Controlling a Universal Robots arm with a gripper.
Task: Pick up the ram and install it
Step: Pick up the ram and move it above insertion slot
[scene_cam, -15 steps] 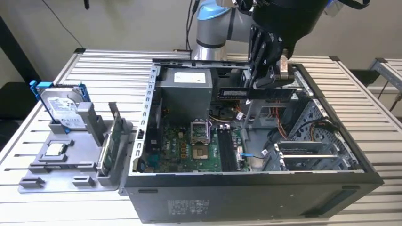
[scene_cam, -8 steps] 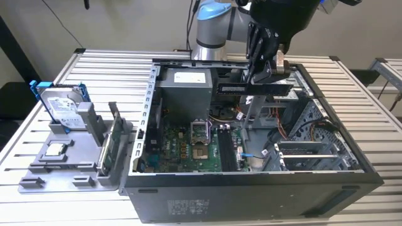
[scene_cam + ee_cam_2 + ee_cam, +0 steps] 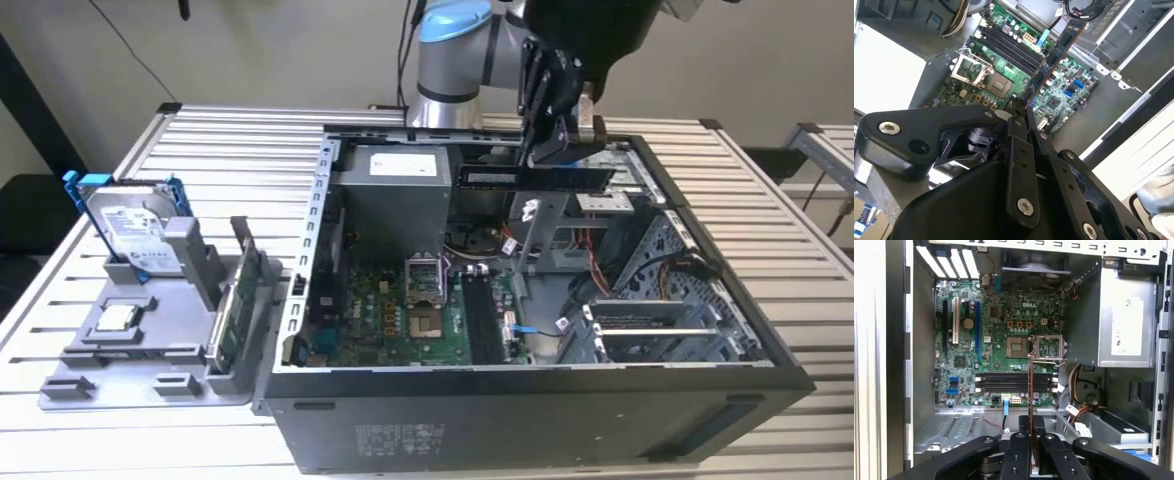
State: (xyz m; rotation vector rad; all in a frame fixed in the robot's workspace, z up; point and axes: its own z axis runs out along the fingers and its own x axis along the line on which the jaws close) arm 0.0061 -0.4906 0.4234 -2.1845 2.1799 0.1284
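Standing on a slatted metal table [image 3: 747, 190], an open computer case [image 3: 534, 410] takes up most of the exterior view, with its near wall fully in view. The robot arm [image 3: 447, 60] rises behind the case. Its upper links run out of the top of the picture, so its full shape cannot be made out. Its black wrist points down over the far side of the case, beside the grey power supply [image 3: 394, 195].

A green motherboard [image 3: 400, 320] lies flat on the case floor. At the exterior view's left, a grey holder [image 3: 134, 345] carries a silver hard drive [image 3: 134, 230] standing upright.

The gripper [image 3: 558, 150] hangs at the case's top opening, its two black fingers [image 3: 1021, 440] pressed together on the ram [image 3: 514, 177]. It pinches the stick partway along its length. The ram is level, well above the motherboard and not seated.

In the first wrist view the ram [image 3: 1030, 390] is edge-on, a thin line crossing the dark memory slots [image 3: 1004, 382], and its faces are hidden. In the second wrist view the ram [image 3: 1056, 50] juts out from the gripper [image 3: 1021, 107], whose links hide the exact contact.
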